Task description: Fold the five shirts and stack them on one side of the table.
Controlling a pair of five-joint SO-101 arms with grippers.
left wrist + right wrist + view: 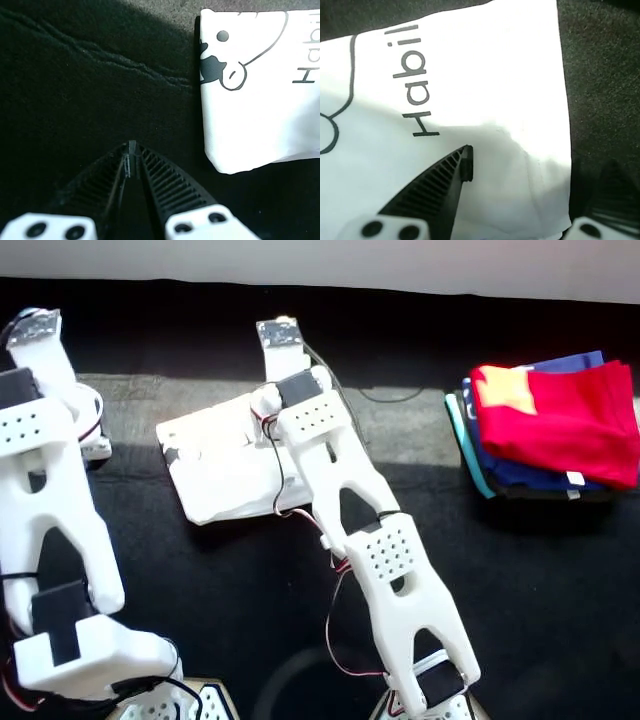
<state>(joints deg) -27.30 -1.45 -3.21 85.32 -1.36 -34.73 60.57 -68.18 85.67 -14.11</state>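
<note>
A folded white shirt (pixel 225 465) with black print lies on the black cloth at the table's middle back. My right arm (pixel 330 470) stretches over it. In the right wrist view my right gripper (pixel 540 160) is open across the white shirt (pixel 485 75)'s edge, one fingertip (pixel 465 160) on the fabric and the other off it over the dark cloth. My left gripper (pixel 131 150) is shut with nothing in it, raised over the black cloth a short way from the white shirt (pixel 255 90)'s corner. A stack of folded shirts (pixel 560 425), red on top, sits at the right.
The black cloth (pixel 220 590) covers the table, with a grey strip (pixel 400 420) along the back. My left arm (pixel 50 500) stands at the left edge. Open cloth lies between the white shirt and the stack.
</note>
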